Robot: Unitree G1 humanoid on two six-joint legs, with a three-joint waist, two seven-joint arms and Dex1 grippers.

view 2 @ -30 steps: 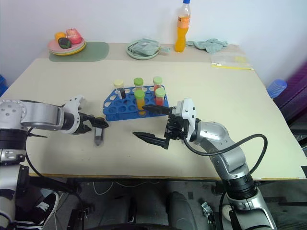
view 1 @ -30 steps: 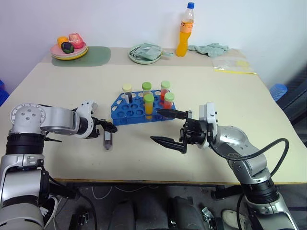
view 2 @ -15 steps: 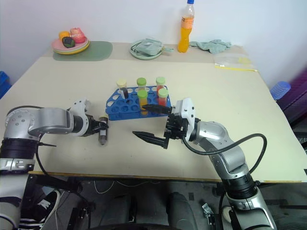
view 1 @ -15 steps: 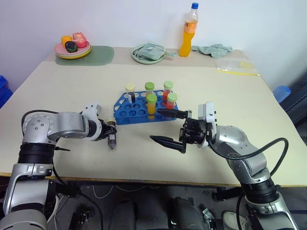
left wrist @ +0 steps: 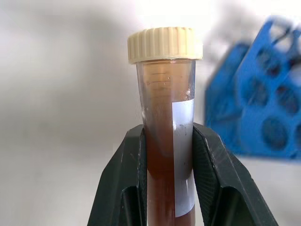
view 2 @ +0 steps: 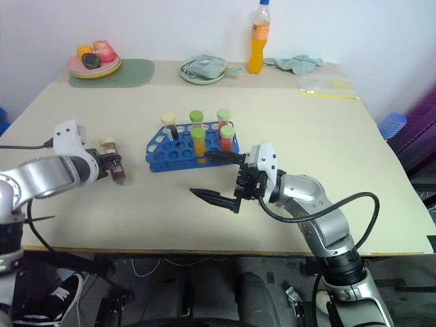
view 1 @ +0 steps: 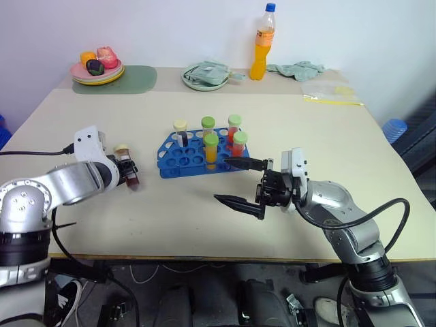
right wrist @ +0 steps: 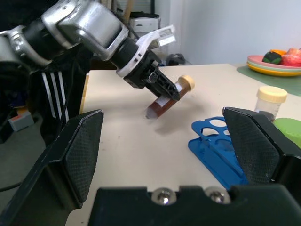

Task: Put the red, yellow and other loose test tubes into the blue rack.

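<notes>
Left tool (view 1: 127, 170) pinching brown tube (view 1: 127, 165) aloft

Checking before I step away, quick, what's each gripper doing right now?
Left gripper: shut on the cream-capped clear plastic test tube of brown liquid, lifted off the beige table.
Right gripper: open, holding nothing.

Orange drink bottle (view 1: 263, 42), fruit plate (view 1: 97, 68) on green mat (view 1: 129, 80), far table edge.
</notes>
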